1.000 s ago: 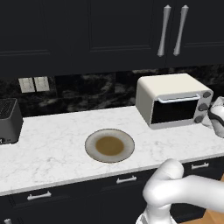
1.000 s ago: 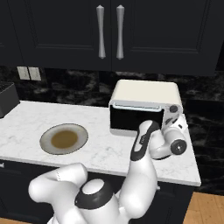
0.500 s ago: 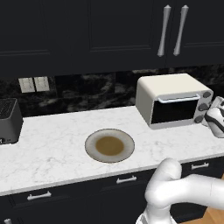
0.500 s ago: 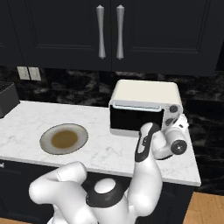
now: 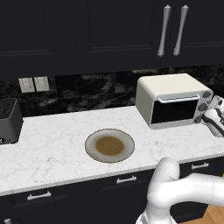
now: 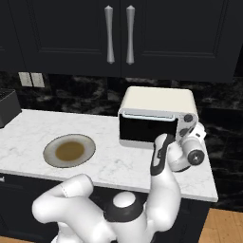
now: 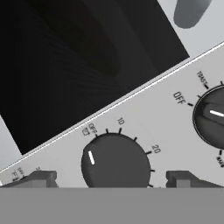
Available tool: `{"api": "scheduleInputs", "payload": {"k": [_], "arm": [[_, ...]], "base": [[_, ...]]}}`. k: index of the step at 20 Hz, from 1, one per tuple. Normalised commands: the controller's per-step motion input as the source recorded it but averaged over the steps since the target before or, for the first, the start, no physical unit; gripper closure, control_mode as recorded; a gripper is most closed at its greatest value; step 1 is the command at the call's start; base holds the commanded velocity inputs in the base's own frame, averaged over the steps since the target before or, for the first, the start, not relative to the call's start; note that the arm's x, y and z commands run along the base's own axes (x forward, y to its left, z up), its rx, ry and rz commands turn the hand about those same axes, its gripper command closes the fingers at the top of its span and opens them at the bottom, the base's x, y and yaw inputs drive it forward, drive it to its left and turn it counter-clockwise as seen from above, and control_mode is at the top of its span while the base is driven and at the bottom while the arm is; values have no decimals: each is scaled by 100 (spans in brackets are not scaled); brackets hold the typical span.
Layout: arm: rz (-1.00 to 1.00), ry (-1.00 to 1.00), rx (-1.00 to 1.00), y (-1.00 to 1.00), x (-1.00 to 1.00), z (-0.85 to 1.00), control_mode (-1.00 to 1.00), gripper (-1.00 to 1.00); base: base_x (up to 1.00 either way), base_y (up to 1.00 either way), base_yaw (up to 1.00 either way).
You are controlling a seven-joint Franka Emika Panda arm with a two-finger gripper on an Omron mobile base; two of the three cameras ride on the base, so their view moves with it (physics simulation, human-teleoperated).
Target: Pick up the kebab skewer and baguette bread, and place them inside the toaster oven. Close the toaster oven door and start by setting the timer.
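The cream-white toaster oven (image 5: 162,89) (image 6: 156,100) stands at the right of the counter with its dark glass door (image 5: 174,110) (image 6: 146,131) (image 7: 65,65) shut. My gripper (image 5: 207,117) (image 6: 189,133) (image 7: 111,179) is open at the oven's right-hand knob panel. Its fingertips (image 7: 38,178) stand one on each side of the timer knob (image 7: 116,162), apart from it. The knob's white pointer sits near OFF. A second knob (image 7: 212,117) lies to the right in the hand view. The kebab skewer and the baguette bread are out of view.
A round plate (image 5: 109,145) (image 6: 70,150) with a brown centre lies mid-counter. A black slot toaster (image 5: 8,120) (image 6: 6,107) stands at the far left. Dark wall cabinets with bar handles (image 5: 163,30) hang above. The counter's right end (image 6: 209,187) is just beyond the oven.
The hand has crept a little closer to the oven's knob panel. The jaws have stayed open and the oven door has stayed shut.
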Motion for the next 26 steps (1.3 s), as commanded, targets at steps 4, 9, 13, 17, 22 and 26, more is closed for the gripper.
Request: {"api": "scheduleInputs", "payload": {"k": [4,9,13,17,22,26], "arm": [[0,0,0,-7,15,-5,-100,-100],[0,-1,0,-3,1,-4,-100,-100],[0,-3,0,0,7,-5,-100,-100],[0,-1,0,0,3,-7,-100,-100],[0,0,0,0,3,-5,-100,-100],[0,-1,0,0,0,-1,-100,-100]], "base": [[0,0,0],[0,0,0],[0,0,0],[0,0,0],[0,0,0],[0,0,0]]}}
